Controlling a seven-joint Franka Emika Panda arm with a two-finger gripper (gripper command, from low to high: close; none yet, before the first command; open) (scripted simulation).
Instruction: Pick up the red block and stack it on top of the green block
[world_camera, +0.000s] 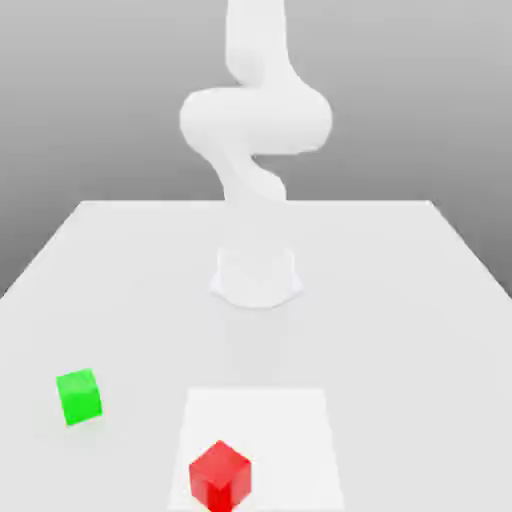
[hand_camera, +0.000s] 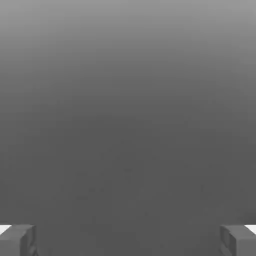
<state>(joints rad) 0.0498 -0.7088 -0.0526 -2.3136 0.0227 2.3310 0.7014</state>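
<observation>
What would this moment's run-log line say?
pincer: open, holding nothing | red block: on table, untouched | green block: on table, apart toward exterior view's left | stack: not started

white table (world_camera: 420, 300), plain grey backdrop (world_camera: 90, 90)

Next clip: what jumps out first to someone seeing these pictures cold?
Two bright cubes on the pale table: the red block near the front edge, the green block apart from it toward the exterior view's left. Behind them rises the white arm; the hand view shows the gripper open, with nothing between its fingers.
</observation>
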